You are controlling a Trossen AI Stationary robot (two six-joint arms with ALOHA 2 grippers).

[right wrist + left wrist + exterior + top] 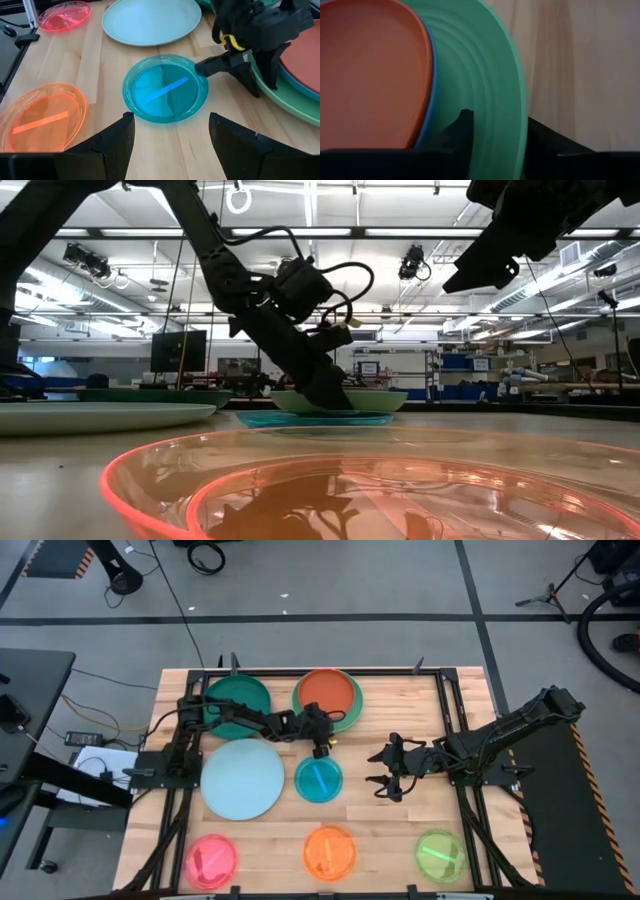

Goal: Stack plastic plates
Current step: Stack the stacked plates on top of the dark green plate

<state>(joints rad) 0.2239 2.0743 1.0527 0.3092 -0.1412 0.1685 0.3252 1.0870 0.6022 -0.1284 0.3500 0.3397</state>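
A red-orange plate (pixel 327 690) lies in a blue plate (pixel 431 95), which lies in a light green plate (pixel 349 718) at the table's far middle. My left gripper (pixel 322 746) is partly open and closing, slanting down at the near rim of this stack. One finger (pixel 463 131) stands over the green plate's inner wall and the other (pixel 547 142) outside its rim (pixel 502 125). Whether they touch it does not show. My right gripper (pixel 384 770) is open, above bare wood to the right of the small teal plate (pixel 318 778). The teal plate lies flat on the table.
A dark green plate (pixel 237 698) lies far left and a large pale blue plate (pixel 243 780) left of the teal one. Along the near edge lie pink (pixel 211 860), orange (pixel 330 852) and lime (pixel 440 855) plates. Bare wood (pixel 400 710) lies far right.
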